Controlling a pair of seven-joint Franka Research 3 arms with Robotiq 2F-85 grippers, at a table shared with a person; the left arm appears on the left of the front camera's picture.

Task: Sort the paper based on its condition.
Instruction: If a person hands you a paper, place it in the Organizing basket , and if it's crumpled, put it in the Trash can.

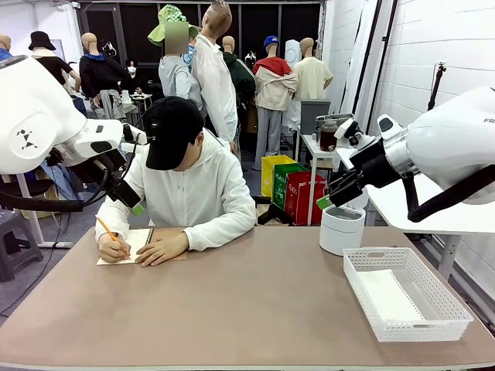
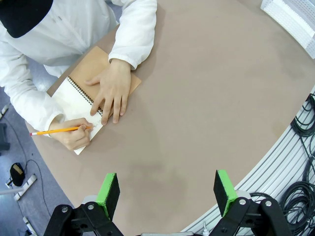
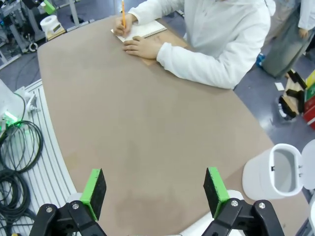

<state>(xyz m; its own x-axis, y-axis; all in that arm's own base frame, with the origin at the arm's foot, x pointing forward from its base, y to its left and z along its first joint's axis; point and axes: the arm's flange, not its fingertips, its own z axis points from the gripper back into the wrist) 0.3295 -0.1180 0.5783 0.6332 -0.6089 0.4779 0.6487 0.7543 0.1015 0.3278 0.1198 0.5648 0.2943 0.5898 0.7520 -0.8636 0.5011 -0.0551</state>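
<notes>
At far left of the front view, left gripper [image 1: 133, 202], black with green pads, raised over the table's left edge, close beside the shoulder of the seated person in a white hoodie. In the left wrist view, its fingers [image 2: 108, 195] spread wide apart, bare tabletop in the gap between them. Just to the right, open spiral-bound notebook with a brown cardboard cover [image 1: 139, 238], flat on the grey-brown table [image 1: 247, 309]. On its white page, the person's writing hand [image 1: 112, 247] with an orange pencil [image 1: 105, 227]; other hand [image 1: 161, 249] pressed flat beside the spiral. Past the middle, right gripper [image 1: 326, 201], also black with green pads, raised above a white cylindrical bin [image 1: 342, 230] with its lid open. In the right wrist view, its fingers [image 3: 93, 194] likewise spread wide over bare tabletop. At lower right, white plastic lattice basket [image 1: 418, 331] near the table's right front corner. Inside it the paper [image 1: 389, 295], a thin white sheet lying flat on the basket floor. Paper well apart from both pairs of fingers: below and to the right of the right gripper, across the whole table from the left gripper, touched by neither.
</notes>
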